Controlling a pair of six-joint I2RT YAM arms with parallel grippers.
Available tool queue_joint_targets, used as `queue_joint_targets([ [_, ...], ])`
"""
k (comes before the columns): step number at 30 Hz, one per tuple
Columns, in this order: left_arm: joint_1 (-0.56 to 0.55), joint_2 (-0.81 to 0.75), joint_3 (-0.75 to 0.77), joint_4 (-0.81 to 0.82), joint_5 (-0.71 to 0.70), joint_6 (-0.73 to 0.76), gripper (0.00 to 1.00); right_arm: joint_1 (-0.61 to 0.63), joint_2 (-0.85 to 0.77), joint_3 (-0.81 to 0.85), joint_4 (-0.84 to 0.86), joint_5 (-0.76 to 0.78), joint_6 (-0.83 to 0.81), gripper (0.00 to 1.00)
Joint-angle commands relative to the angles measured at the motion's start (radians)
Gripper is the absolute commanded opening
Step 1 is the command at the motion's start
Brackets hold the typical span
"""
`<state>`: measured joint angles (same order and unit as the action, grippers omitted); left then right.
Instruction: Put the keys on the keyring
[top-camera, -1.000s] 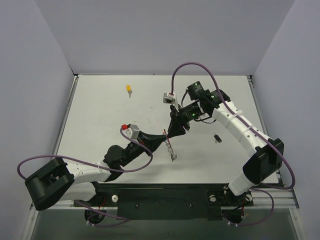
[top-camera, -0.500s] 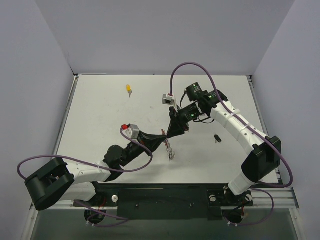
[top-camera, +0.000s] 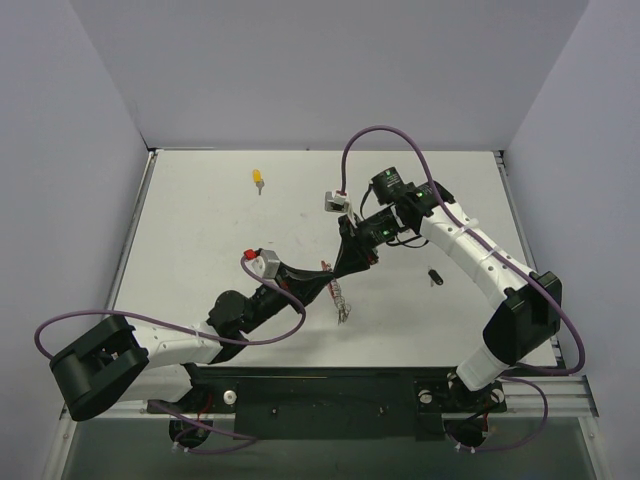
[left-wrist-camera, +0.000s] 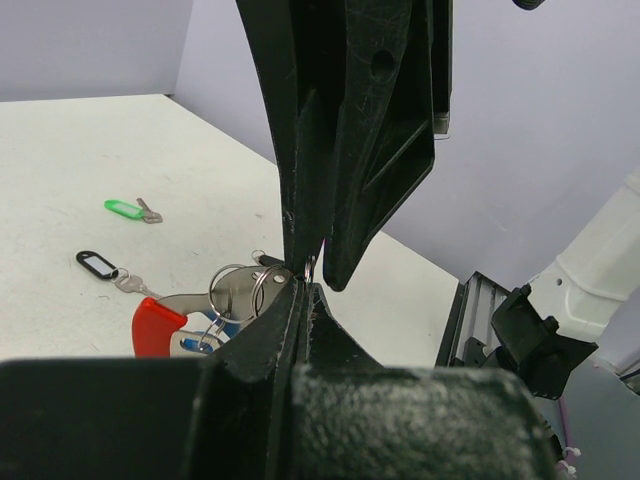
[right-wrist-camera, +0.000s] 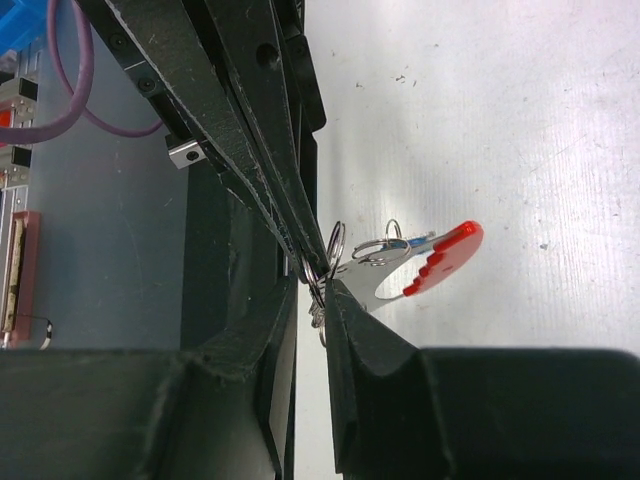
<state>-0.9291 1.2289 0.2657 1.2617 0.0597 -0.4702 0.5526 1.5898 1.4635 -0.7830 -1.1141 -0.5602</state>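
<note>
Both hands meet tip to tip at the keyring, above mid-desk.
Yellow key (top-camera: 259, 178) lies alone toward the back left of the desk (top-camera: 200, 240). Left hand (top-camera: 325, 278) is clenched, pinching the keyring (top-camera: 340, 300) by a silver ring, and the bunch with its red tab dangles below. Right hand (top-camera: 344, 270) has its fingers narrowed around a ring; cannot tell if it grips. Black key tag (top-camera: 434, 276) lies on the desk right of the hands, apart.
</note>
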Motion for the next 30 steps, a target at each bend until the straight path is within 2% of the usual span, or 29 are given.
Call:
queue_joint_targets([
  [1, -0.004, -0.011, 0.038, 0.266, -0.006, -0.01, 0.0, 0.012, 0.002, -0.008, -0.051, -0.067, -0.046, 0.13],
  [6, -0.004, -0.011, 0.037, 0.269, -0.006, -0.008, 0.0, 0.01, 0.007, -0.003, -0.07, -0.067, -0.07, 0.13],
  [11, -0.004, -0.012, 0.032, 0.272, -0.008, -0.007, 0.0, 0.01, 0.009, -0.005, -0.084, -0.07, -0.087, 0.19],
  [14, -0.004, -0.012, 0.032, 0.272, -0.008, -0.008, 0.0, 0.012, 0.009, -0.005, -0.085, -0.073, -0.09, 0.2],
  [19, -0.004, -0.012, 0.03, 0.274, -0.008, -0.008, 0.0, 0.012, 0.012, -0.002, -0.093, -0.079, -0.095, 0.14],
  [23, -0.004, -0.014, 0.029, 0.275, -0.009, -0.007, 0.0, 0.013, 0.013, 0.0, -0.098, -0.081, -0.099, 0.0],
  [30, -0.004, -0.017, 0.02, 0.262, -0.008, -0.008, 0.0, 0.013, 0.01, 0.02, -0.131, -0.052, -0.109, 0.0],
])
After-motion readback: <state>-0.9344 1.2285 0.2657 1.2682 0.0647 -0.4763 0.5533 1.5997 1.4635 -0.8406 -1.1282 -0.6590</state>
